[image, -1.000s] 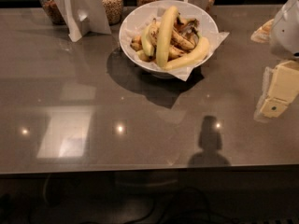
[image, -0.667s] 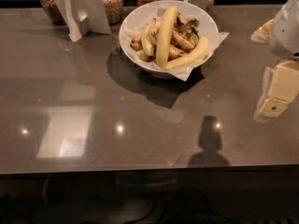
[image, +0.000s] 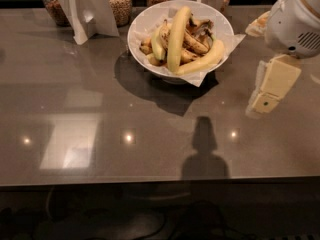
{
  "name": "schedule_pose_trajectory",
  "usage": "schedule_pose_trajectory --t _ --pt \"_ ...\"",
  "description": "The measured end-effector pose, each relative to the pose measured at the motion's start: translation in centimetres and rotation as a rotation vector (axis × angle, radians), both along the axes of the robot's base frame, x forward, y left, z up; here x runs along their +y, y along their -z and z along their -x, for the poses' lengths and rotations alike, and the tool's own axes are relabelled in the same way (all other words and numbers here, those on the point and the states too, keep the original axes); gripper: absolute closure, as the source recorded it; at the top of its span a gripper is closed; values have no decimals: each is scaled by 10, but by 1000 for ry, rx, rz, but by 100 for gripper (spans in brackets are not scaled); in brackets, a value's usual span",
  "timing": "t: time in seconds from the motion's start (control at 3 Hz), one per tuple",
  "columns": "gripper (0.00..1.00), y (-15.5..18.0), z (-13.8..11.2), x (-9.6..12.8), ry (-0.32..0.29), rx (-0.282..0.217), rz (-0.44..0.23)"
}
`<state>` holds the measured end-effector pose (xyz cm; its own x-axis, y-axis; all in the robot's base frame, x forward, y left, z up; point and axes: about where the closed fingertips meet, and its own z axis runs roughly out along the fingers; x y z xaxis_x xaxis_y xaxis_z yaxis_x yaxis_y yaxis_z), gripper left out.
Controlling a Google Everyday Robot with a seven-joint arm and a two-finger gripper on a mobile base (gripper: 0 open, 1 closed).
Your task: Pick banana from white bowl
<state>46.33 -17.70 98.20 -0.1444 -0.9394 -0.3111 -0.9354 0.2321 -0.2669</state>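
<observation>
Lying uppermost in the white bowl (image: 134, 31), long pale banana (image: 176, 39), gripper (image: 264, 103) hanging right of the bowl above the surface (image: 75, 134), well apart from it, nothing visibly held, opening impossible to tell.

Dim overall, lit warmly from above. Brightest at 12 o'clock, on the round white paper-lined bowl (image: 142, 24) and the long pale yellow-green banana (image: 175, 39) lying in it. Below the bowl, toward 6 o'clock, a dark soft-edged shadow on the glossy grey-brown surface (image: 100, 89). Glare in three small points at 8, 7 and 4 o'clock, with a pale rectangular reflection near 8 o'clock. At 5 o'clock, a dark upright silhouette by the front edge. At 3 o'clock, well lit against the dull surface, the cream-coloured claw (image: 260, 105). Nearly black beneath the front edge and behind the grain-filled glass jars (image: 121, 4) at 11 o'clock.
</observation>
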Motion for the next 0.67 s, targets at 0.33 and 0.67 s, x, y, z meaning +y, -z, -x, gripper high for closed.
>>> schedule_pose_trajectory --t 0.33,0.67 --pt "0 -4 -24 36 -24 -17 -78" --pt "0 -8 -50 67 27 -22 -148"
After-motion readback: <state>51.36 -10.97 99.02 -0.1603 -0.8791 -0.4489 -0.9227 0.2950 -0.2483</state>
